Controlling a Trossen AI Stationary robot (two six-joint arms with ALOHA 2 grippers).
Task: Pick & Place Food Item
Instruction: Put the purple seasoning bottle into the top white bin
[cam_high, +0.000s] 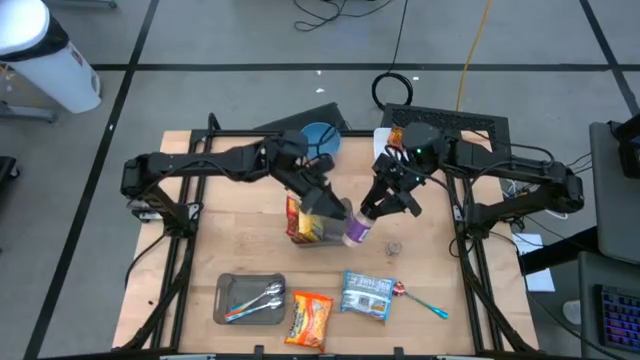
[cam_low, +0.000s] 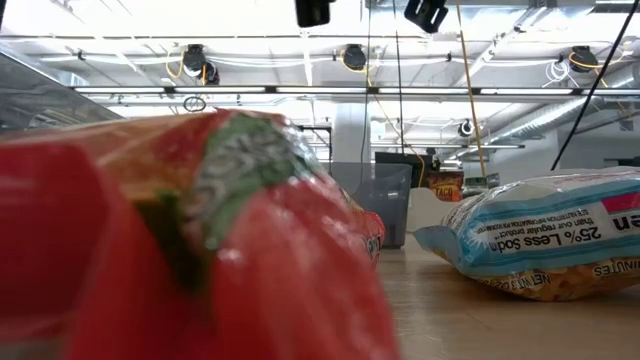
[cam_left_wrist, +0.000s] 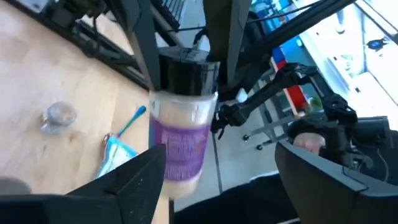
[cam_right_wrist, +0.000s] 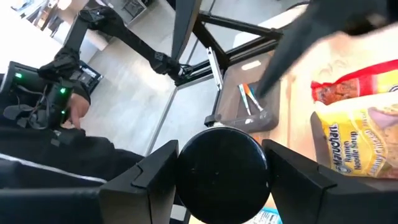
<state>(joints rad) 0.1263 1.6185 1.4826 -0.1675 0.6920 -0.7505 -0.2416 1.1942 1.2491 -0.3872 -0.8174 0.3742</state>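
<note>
Cup passes from the left arm to the right, above the table's middle

The right gripper (cam_right_wrist: 221, 171) clamps the black lid of the purple-labelled cup (cam_high: 357, 230), bearing its weight; the left gripper (cam_left_wrist: 214, 180) is closing beside the cup, gripping nothing. The yellow soup packet (cam_high: 305, 222) lies in the grey bin below the cup, seemingly untouched.
</note>
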